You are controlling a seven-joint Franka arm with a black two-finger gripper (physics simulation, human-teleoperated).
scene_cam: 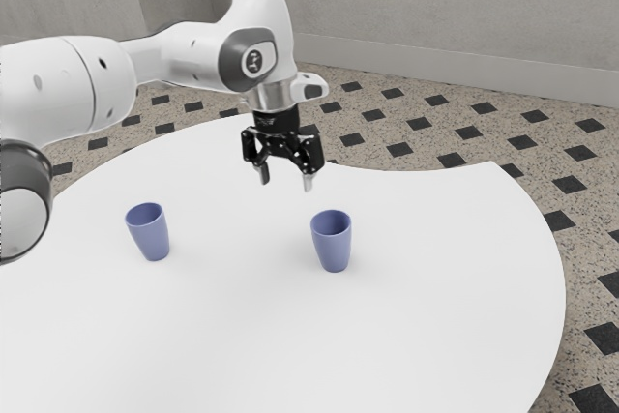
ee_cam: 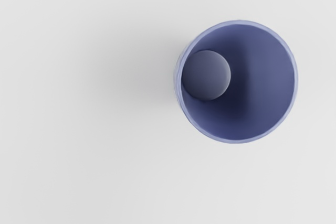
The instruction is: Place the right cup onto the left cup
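Exterior view: gripper (scene_cam: 285, 179) spread wide, empty, above the table (scene_cam: 222, 336), upper centre of frame. Central cup (scene_cam: 334, 250) upright, below and slightly right of the fingertips; probably the task's right cup. Far-left cup (scene_cam: 151, 237) also upright, well apart, probably the stacking target. Step in hand, judged: approach for grasp. Align over the mouth before descending; lower vertically, straddle opposite walls evenly, close gently. Main risk: clipping the rim and tipping the cup.
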